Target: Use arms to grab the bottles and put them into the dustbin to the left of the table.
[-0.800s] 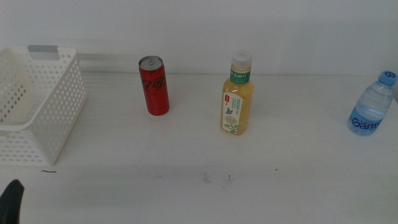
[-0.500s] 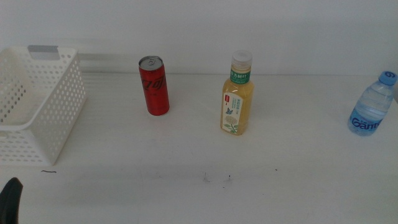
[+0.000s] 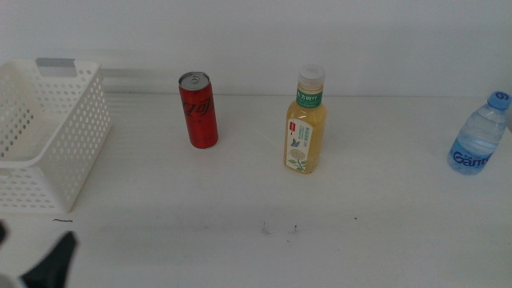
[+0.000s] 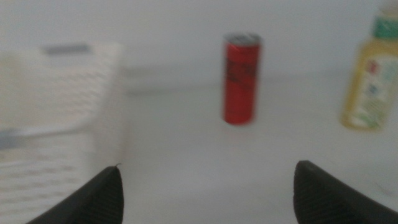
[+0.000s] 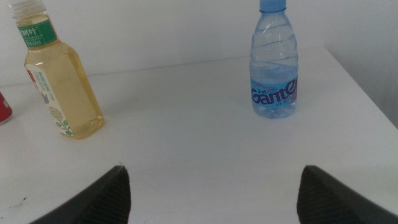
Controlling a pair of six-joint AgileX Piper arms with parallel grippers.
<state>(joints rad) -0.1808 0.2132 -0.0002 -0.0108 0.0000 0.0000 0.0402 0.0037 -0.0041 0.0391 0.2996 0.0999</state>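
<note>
Middle view: left gripper [image 3: 50, 264] at 7 o'clock; red can [image 3: 198, 110] upright at 11, dustbin [image 3: 48, 136] at 9.
Left wrist: jaws released, can [image 4: 242, 78] ahead, likely nearest.
Right wrist: right gripper [image 5: 214, 193] jaws released, water bottle [image 5: 274, 65] upright ahead.

Bright, even light, soft faint shadows — the left wrist view is motion-blurred, others sharp.

Overhead forward-down, two low wrist views
</note>
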